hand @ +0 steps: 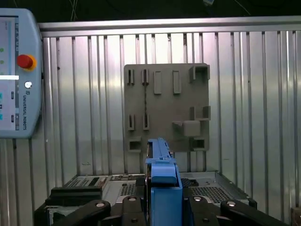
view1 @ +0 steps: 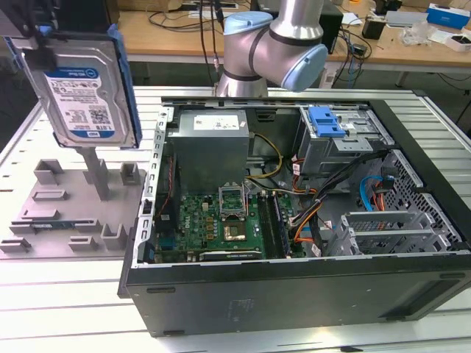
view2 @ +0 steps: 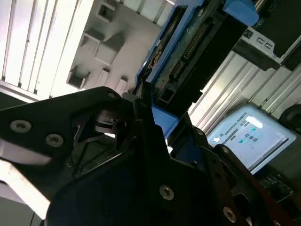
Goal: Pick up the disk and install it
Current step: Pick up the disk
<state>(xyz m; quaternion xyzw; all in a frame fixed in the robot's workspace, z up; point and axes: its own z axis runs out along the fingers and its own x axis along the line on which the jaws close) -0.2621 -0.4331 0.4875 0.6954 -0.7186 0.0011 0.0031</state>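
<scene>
The disk, a silver hard drive with a white-and-blue label in a blue carrier, hangs upright in the air at the exterior view's upper left, above the grey fixture plate. My gripper grips it from its top edge, shut on it. In the first wrist view the disk shows edge-on between the black fingers, with the fixture plate far beyond it. In the second wrist view the disk sticks out from the gripper, its connector side showing.
The open computer case lies to the exterior view's right of the plate, with a metal drive cage and blue latch at its far right. The arm's base stands behind the case. A teach pendant lies on the ribbed table.
</scene>
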